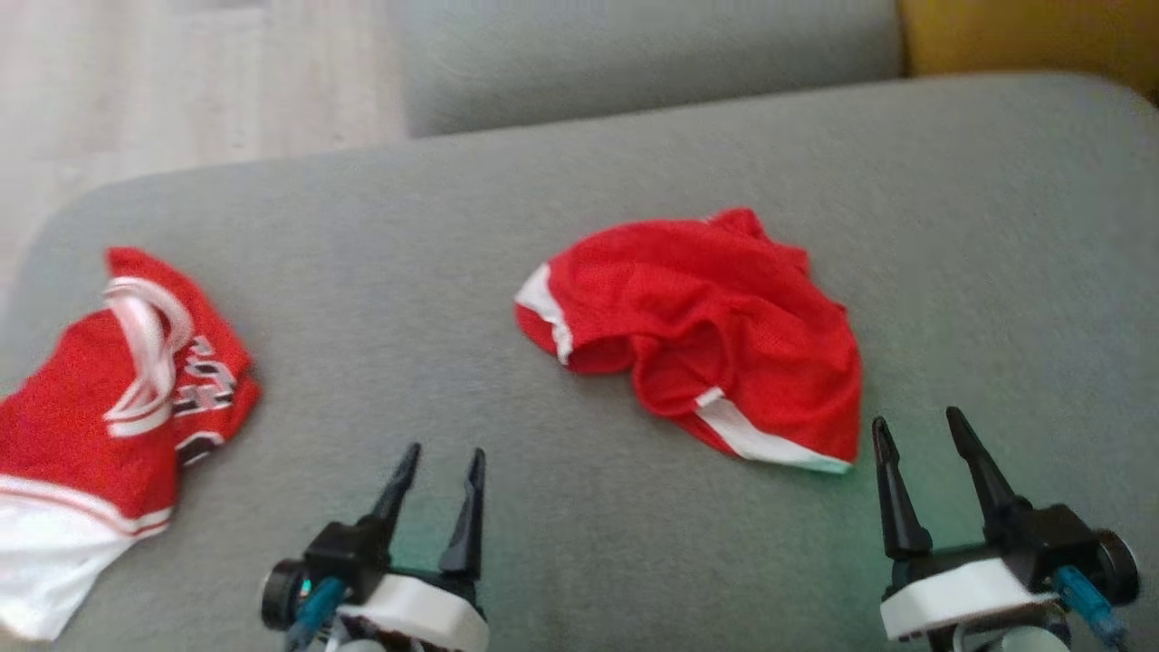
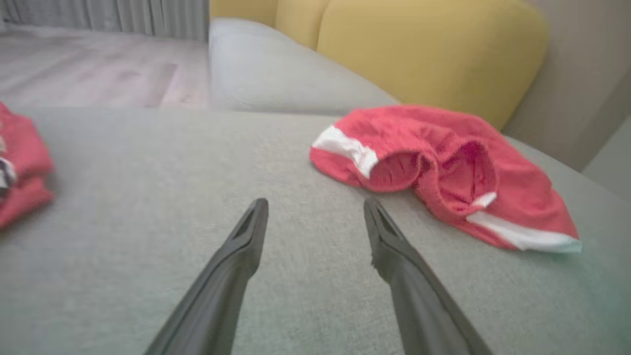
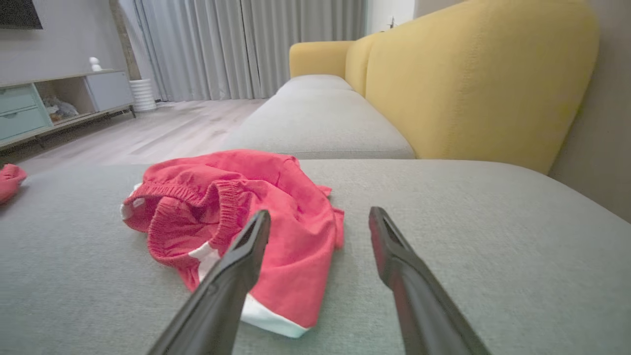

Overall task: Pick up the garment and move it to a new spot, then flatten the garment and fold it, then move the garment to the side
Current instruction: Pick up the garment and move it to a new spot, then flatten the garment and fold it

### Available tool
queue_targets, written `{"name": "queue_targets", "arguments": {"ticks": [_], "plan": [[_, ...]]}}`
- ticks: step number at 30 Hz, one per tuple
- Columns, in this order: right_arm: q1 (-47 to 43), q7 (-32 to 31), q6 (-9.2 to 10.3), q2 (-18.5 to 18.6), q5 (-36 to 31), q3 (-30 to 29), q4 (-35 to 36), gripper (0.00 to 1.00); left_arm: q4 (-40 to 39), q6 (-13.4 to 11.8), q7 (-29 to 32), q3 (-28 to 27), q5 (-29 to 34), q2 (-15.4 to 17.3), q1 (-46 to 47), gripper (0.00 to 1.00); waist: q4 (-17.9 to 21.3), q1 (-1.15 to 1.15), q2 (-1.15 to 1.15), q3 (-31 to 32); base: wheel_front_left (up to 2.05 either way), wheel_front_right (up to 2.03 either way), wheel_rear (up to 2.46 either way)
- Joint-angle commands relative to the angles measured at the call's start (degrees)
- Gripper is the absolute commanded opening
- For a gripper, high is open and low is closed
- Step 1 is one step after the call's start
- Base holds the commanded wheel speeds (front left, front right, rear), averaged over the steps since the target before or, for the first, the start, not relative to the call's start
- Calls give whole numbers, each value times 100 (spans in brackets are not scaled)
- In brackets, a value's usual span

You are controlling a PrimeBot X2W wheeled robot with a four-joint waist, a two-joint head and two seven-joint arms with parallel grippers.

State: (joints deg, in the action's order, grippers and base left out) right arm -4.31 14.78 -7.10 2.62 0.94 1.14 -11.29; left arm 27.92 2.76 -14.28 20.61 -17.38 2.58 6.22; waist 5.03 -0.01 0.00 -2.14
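- The grey sofa seat (image 1: 634, 181) carries everything. It is soft, so fingers pressed down hard could sink in and catch the upholstery along with the cloth.
- A yellow backrest (image 3: 468, 79) rises behind the seat, well clear of the work.
- The red shorts (image 1: 715, 326), which I take to be the garment, lie crumpled near the middle of the seat. The waistband gapes toward the robot and a white-trimmed hem points at the right arm.
- A red and white jersey (image 1: 100, 407) lies bunched at the seat's left edge, well apart from the shorts. A careless move that way could tangle the two.
- The left gripper (image 1: 445, 450) hovers over bare cushion with its fingers spread and empty.
- The right gripper (image 1: 915, 417) is just beside the white hem, also spread and holding nothing.
- The main risk is pinching only one mesh layer — the shorts would then lift twisted and be harder to flatten.
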Motion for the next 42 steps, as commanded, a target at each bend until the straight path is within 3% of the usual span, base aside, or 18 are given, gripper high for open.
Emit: {"name": "queue_targets", "arguments": {"ticks": [1,7,11,24,42], "plan": [[92,22,-39,26,35,105,211,100,-554,-99,-72,-340,106,31,22,100,-460,1,0,432,0,0,0],[-314,22,-39,26,123,113,265,100,-1773,-595,-72,-835,347,31,-803,100,-730,1,0,760,0,0,0],[-501,22,-39,26,276,259,323,100,-2165,-746,-72,-923,501,31,-1086,100,-812,1,0,890,0,0,0],[-669,22,-39,26,333,383,339,100,-2084,-551,-72,-856,1094,30,-1320,100,-835,1,0,1019,0,0,0],[-696,22,-39,26,474,226,397,100,-1935,-477,-72,-806,1206,30,-1316,100,-808,1,0,991,0,0,0]]}}
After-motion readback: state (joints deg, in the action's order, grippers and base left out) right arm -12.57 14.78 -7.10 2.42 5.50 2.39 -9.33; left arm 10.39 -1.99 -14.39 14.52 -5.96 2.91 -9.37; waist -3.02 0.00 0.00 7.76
